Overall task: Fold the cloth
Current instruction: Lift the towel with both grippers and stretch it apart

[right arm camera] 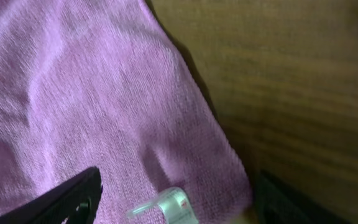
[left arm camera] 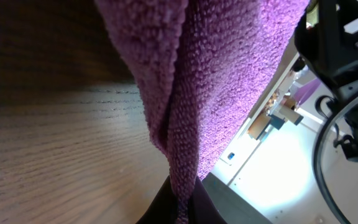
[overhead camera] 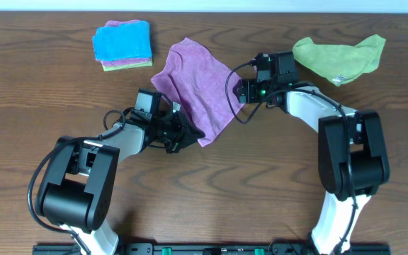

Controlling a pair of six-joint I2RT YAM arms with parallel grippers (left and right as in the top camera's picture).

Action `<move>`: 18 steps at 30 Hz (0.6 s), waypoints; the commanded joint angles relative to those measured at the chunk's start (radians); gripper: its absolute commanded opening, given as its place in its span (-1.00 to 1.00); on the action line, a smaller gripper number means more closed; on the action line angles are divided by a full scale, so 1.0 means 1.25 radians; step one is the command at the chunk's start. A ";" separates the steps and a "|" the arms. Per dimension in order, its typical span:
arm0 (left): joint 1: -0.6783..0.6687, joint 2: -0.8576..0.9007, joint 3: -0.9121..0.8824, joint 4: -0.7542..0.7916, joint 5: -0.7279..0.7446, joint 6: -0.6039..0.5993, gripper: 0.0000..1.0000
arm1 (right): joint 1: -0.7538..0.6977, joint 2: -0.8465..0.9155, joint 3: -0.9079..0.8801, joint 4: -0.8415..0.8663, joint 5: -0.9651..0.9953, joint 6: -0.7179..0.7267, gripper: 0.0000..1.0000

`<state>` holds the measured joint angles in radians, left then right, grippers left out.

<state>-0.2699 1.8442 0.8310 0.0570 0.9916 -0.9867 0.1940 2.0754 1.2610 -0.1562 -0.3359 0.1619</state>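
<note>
The purple cloth [overhead camera: 193, 85] lies crumpled and partly spread at the table's centre. My left gripper [overhead camera: 192, 134] is shut on its near corner; in the left wrist view the black fingers [left arm camera: 182, 208] pinch a bunched fold of the cloth [left arm camera: 216, 81], which rises lifted off the wood. My right gripper [overhead camera: 241, 92] is at the cloth's right corner. In the right wrist view its fingers [right arm camera: 179, 208] are open, one on each side of that corner [right arm camera: 104, 106], where a small white label [right arm camera: 169, 205] shows.
A lime-green cloth [overhead camera: 338, 57] lies crumpled at the back right, just behind the right arm. A bright blue folded cloth [overhead camera: 121, 41] sits on a small stack at the back left. Bare wood lies in front.
</note>
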 commanded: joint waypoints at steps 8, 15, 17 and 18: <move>0.004 -0.006 0.007 0.000 0.018 0.019 -0.88 | -0.003 0.049 0.002 -0.014 -0.036 0.023 -0.97; 0.067 -0.007 0.018 0.000 0.071 0.018 -0.88 | -0.003 -0.044 0.002 -0.118 -0.063 0.011 -0.97; 0.095 -0.007 0.032 0.001 0.104 0.017 -0.88 | -0.003 -0.104 0.002 -0.163 -0.053 0.002 -0.97; 0.108 -0.007 0.041 0.000 0.120 0.017 -0.88 | -0.002 -0.134 0.002 -0.185 -0.042 -0.002 -0.97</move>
<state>-0.1761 1.8442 0.8341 0.0563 1.0657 -0.9863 0.1940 2.0296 1.2636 -0.3622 -0.3981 0.1776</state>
